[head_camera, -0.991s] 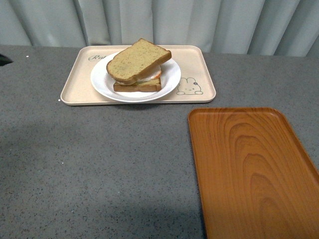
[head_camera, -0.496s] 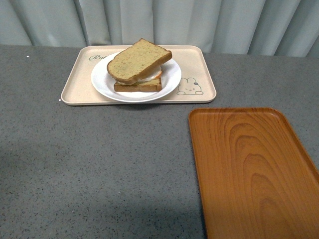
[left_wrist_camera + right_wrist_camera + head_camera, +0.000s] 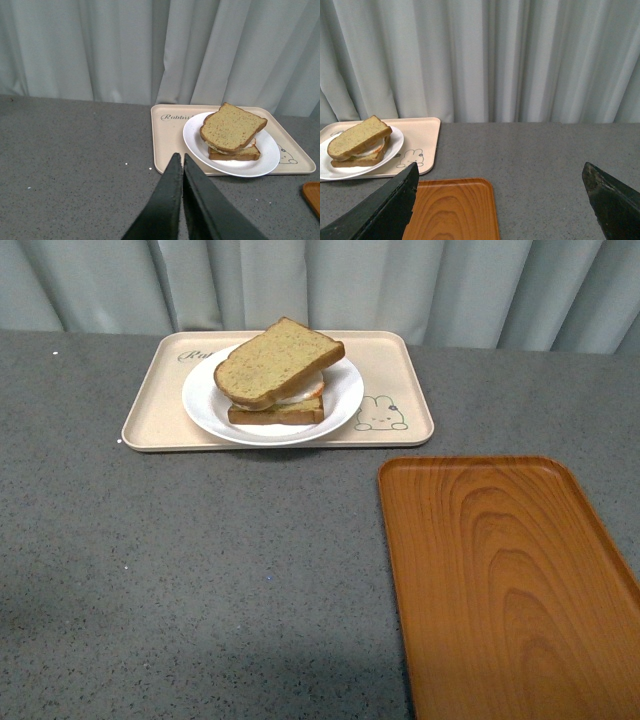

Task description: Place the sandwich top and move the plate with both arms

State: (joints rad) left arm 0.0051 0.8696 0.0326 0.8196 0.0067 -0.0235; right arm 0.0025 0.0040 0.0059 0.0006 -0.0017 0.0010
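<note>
With the sandwich top already seated, we hold the closed, empty left end effector and wide-open, empty right end effector away from the plate.

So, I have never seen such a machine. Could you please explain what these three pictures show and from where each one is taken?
It is a robot with two arms, each ending in black jaws. One picture looks forward from the robot's body; the other two come from cameras on the wrists. On the grey table sits a beige tray with a white plate carrying a sandwich; its top slice is already on. An orange tray lies nearer. The left gripper is shut and the right gripper is wide open. Neither holds anything.
</note>
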